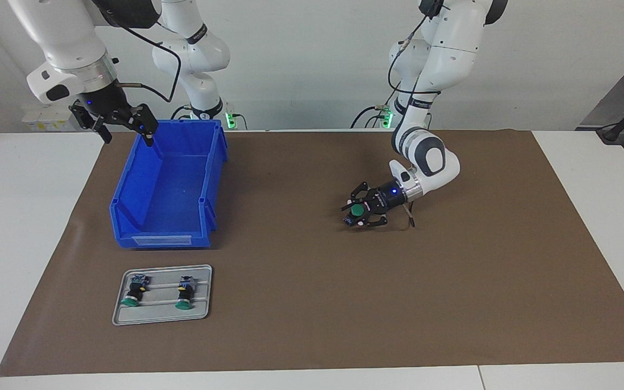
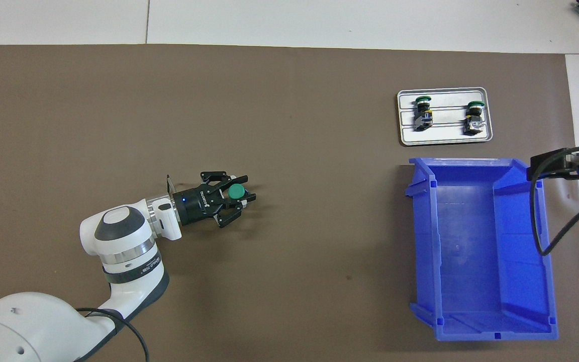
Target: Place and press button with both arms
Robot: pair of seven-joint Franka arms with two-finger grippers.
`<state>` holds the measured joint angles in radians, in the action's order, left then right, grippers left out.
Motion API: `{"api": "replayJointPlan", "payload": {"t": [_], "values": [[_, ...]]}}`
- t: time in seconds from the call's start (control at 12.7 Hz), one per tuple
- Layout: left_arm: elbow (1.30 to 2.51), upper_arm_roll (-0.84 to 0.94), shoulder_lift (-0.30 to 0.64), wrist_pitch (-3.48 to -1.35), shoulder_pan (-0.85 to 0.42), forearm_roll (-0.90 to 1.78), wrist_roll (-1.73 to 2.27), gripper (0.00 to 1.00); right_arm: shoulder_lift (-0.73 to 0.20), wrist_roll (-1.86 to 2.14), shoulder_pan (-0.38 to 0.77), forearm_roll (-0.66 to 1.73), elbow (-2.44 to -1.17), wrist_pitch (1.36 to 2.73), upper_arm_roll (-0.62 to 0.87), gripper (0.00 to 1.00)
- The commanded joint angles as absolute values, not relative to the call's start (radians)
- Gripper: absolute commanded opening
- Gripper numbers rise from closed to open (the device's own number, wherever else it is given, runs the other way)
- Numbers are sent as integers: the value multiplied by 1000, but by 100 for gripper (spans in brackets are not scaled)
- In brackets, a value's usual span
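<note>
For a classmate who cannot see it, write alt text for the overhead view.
The left pincer lies low over the brown mat, opening around a green-capped button. Toward the right arm's end, two more buttons lie on a grey tray, just farther from the robots than a blue bin.

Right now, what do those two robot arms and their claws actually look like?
Both arms are glossy white, built of rounded jointed segments with dark grey bands and silver wrist rings. Black cables trail along each. The left claw and right claw are black, skeletal two-finger pieces, each with a small blue light glowing at its base.
</note>
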<state>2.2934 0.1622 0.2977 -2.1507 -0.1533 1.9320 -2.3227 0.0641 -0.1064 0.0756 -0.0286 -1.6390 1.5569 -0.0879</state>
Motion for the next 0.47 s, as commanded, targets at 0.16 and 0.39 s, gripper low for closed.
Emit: {"api": "replayJointPlan", "payload": {"t": [0.16,0.39], "values": [[2307,150,276,-2146,-149,1947,-2339,60,89,-101,74,-9,-1666,1562,-89,100],[2296,153,265,-2109,-109,1945,-2330,60,89,-101,74,-8,-1666,1562,-89,100]]}}
